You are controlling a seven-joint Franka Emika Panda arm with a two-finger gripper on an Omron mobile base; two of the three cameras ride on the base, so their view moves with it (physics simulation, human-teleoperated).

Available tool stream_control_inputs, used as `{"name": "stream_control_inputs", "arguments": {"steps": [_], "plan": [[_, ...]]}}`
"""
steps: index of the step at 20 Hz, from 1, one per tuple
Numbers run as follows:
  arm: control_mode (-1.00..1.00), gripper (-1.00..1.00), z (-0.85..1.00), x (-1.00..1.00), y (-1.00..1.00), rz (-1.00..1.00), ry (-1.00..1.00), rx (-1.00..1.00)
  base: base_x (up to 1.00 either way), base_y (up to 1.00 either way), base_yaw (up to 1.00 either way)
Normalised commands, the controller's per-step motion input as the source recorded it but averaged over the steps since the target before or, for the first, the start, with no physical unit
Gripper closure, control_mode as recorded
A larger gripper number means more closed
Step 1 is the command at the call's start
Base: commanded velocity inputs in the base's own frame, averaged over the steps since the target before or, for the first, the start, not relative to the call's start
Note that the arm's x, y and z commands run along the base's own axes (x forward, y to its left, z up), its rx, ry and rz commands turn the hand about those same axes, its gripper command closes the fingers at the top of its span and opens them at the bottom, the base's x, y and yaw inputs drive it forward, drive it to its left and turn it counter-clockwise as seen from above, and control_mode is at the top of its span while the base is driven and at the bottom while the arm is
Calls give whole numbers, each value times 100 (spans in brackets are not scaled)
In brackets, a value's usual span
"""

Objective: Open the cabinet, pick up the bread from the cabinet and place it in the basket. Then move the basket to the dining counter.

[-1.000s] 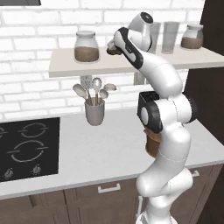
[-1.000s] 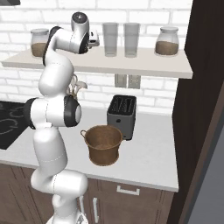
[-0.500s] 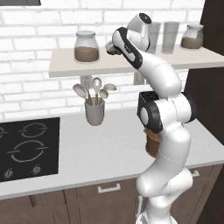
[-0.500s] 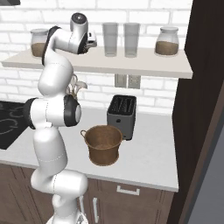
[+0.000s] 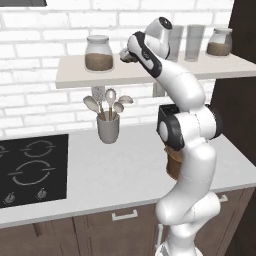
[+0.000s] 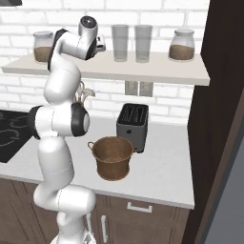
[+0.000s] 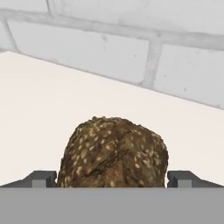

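Hand view is showing the gripper point(image 7: 112, 179) spread wide, fingertips point(image 7: 41, 178) flanking the bread point(image 7: 113, 152) at bottom center without squeezing it. Roll's sitting on the shelf point(image 7: 39, 100), long axis running left-right across the frame, brick wall point(image 7: 131, 52) behind.

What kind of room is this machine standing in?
It looks like a home kitchen, computer-rendered. A black stove top is set into a white counter, a toaster stands by the brick wall, and a cup of spoons sits under a shelf of glass jars.
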Motion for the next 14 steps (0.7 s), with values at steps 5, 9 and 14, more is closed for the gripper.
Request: {"name": "stream_control_inputs", "arguments": {"steps": [5,9,14], "plan": [[-100,-100,-11,43,0,2,0,0,0,0,0],[-100,100,-36,17,6,3,1,0,0,0,0],[-100,100,-5,1,2,1,0,0,0,0,0]]}}
